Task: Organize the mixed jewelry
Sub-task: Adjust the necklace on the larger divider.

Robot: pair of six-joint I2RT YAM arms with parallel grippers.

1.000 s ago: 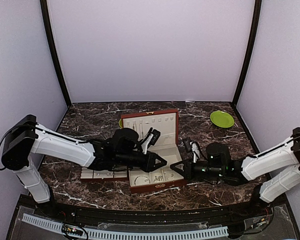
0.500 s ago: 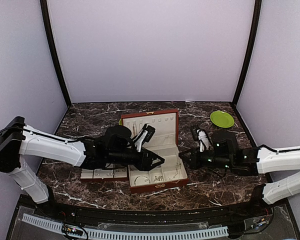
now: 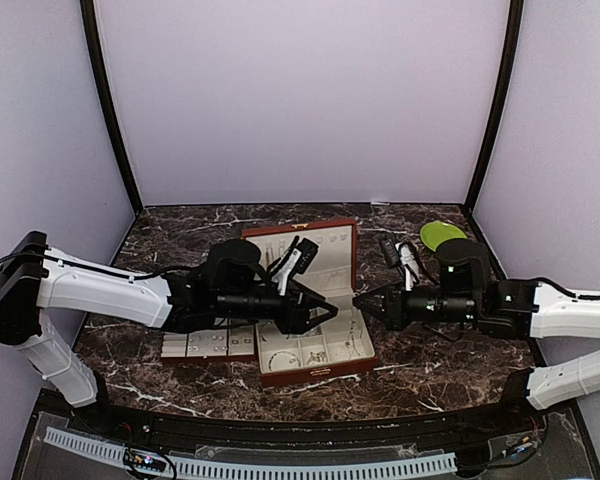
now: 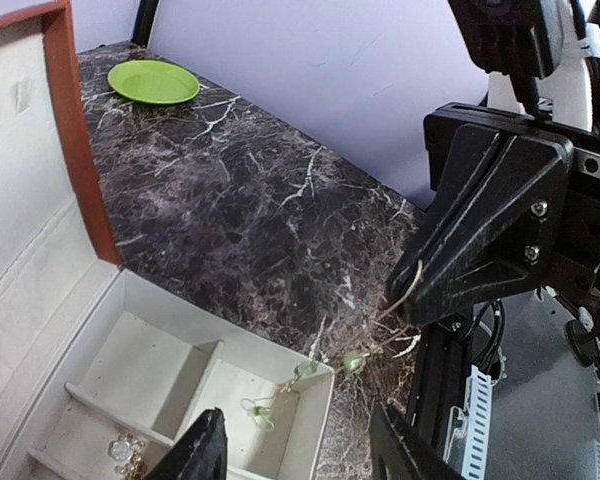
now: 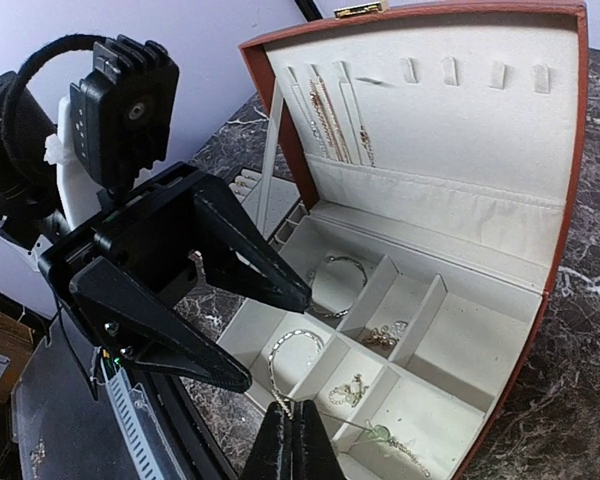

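Off to the left a cream tray [image 3: 185,347] lies flat, just beside the open red-brown box [image 3: 355,255]. The left claw [image 3: 328,313] hovers over the box's compartments with its fingers apart. Most of the mixed jewelry [image 3: 310,353] sits in the front compartments. A fine chain with green beads [image 4: 355,361] hangs over the box's front right compartment, and the right claw [image 3: 362,301] is clamped on its upper end. The two claws face tip to tip, close together. The upright lid walls off the back. Bare tabletop [image 3: 180,240] lies open on the left and at the front right, and a green plate [image 3: 443,237] sits in the far right corner.
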